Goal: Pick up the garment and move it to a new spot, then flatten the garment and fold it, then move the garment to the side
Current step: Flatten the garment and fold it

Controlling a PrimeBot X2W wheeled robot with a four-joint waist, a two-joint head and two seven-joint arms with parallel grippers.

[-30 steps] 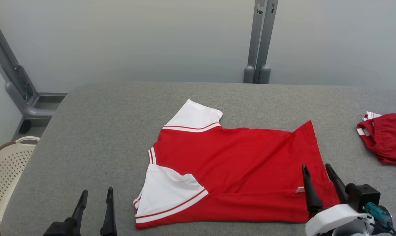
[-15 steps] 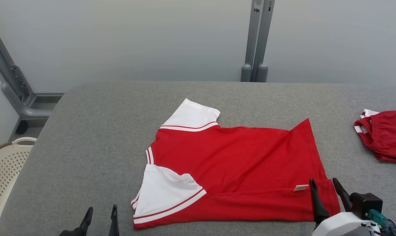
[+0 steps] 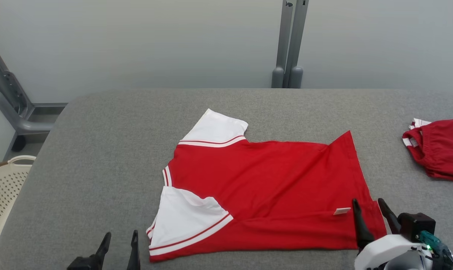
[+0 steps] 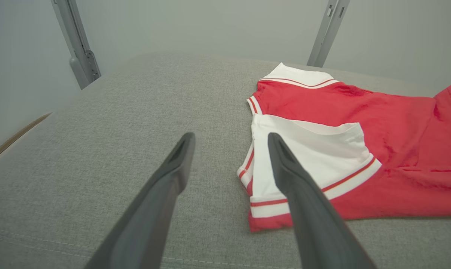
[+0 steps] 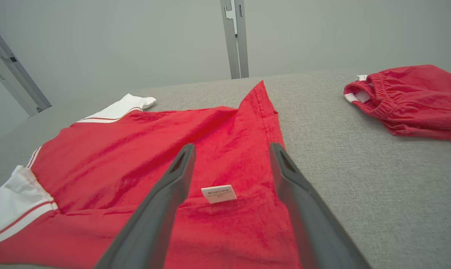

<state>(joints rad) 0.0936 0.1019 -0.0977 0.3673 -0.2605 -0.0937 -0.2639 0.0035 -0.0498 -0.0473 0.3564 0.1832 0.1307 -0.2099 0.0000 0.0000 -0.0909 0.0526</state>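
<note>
Head view: garment (image 3: pixel 264 187) on worktop (image 3: pixel 99 150), prob. mid-fold; left end effector (image 3: pixel 122 232), right end effector (image 3: pixel 367 200) open, empty. Nxt: pinch far edge.

Table (image 3: pixel 99 150): grey fabric top, rounded corner | Wall (image 3: pixel 155 45): plain pale grey, beyond the table's far edge | Post (image 3: pixel 288 45): paired grey metal uprights at the wall, far ahead of the right gripper (image 3: pixel 367 202) | Frame (image 3: pixel 9 97): slanted grey metal, ahead-left of the left gripper (image 3: pixel 121 234) | Basket (image 3: pixel 5 191): cream, perforated, left of the left gripper, off the table edge | Light: soft, even
</note>
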